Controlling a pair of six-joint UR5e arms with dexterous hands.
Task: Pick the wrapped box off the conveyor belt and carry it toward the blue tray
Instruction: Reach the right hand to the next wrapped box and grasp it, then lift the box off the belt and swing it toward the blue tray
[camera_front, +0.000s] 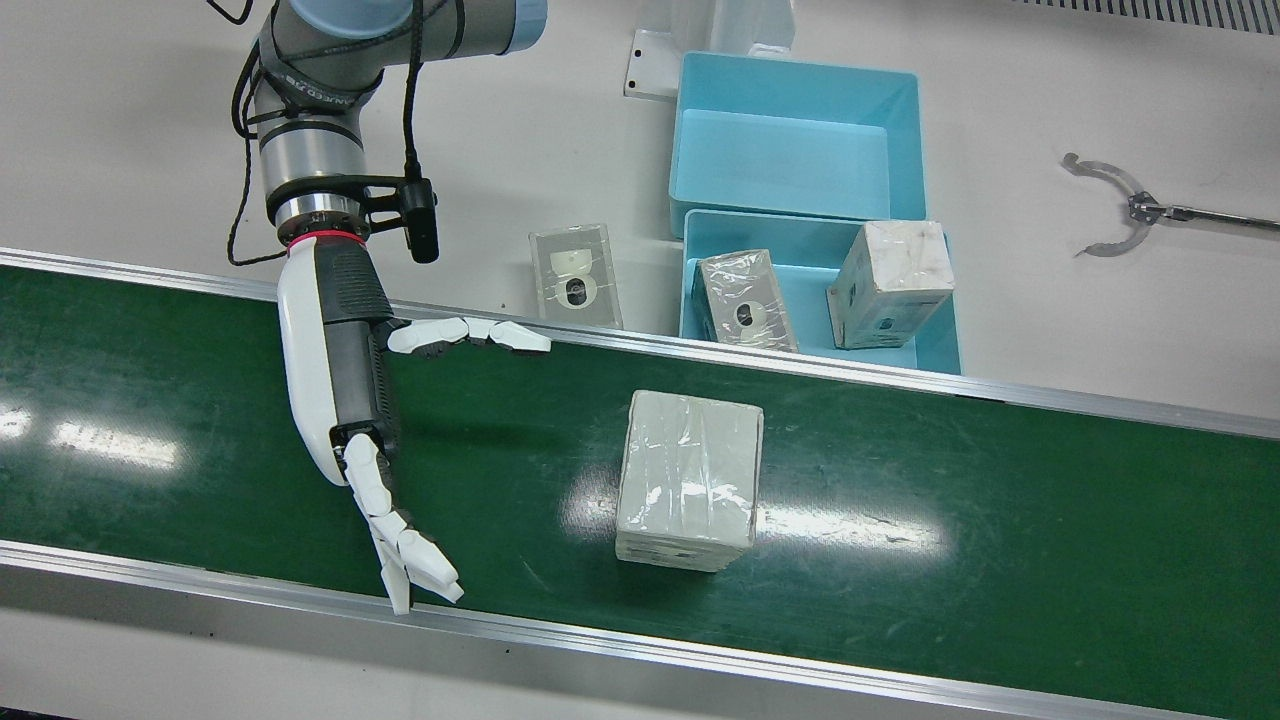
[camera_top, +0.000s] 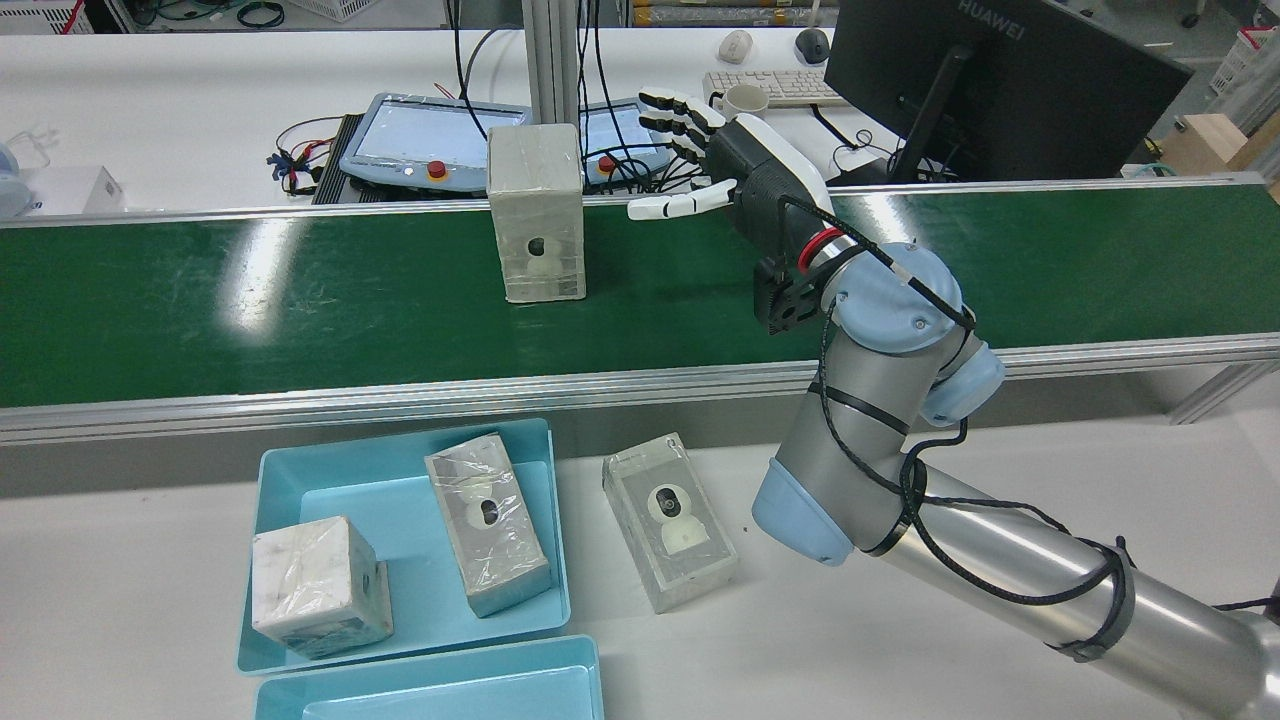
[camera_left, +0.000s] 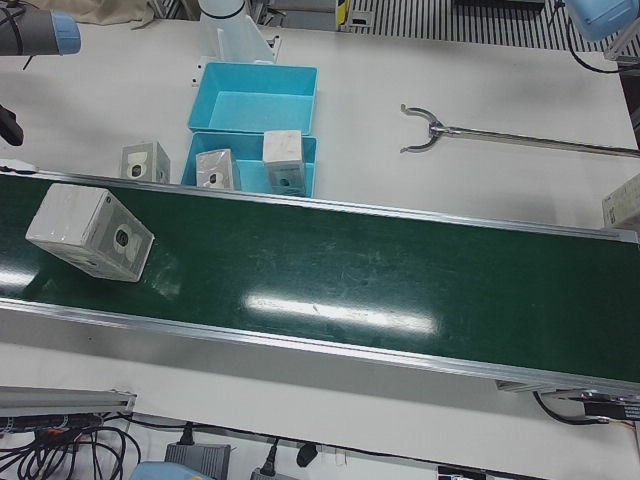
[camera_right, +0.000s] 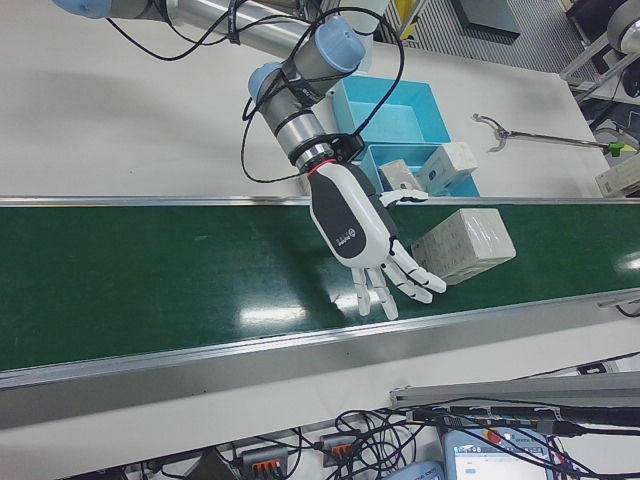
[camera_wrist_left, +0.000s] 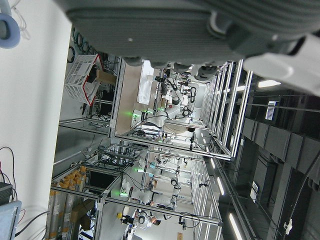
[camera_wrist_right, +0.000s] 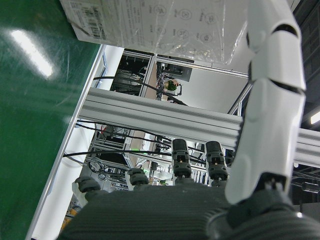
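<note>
The wrapped box (camera_front: 688, 480) stands on the green conveyor belt (camera_front: 1000, 520) at the front view's centre, apart from the right hand (camera_front: 370, 420) at left, fingers spread and empty, the blue tray (camera_front: 940, 340) beyond at upper right.

Front view: near-overhead, close on conveyor belt (camera_front: 200, 420). Rear view: high behind arms, facing forward-down. Left-front, right-front: operator side, wider, each covering half of belt. Hand views: sideways, close behind fingers (camera_wrist_right: 272, 125). Front and rear views share wrapped box (camera_front: 688, 478) beyond fingertips, blue tray (camera_top: 280, 480).
</note>
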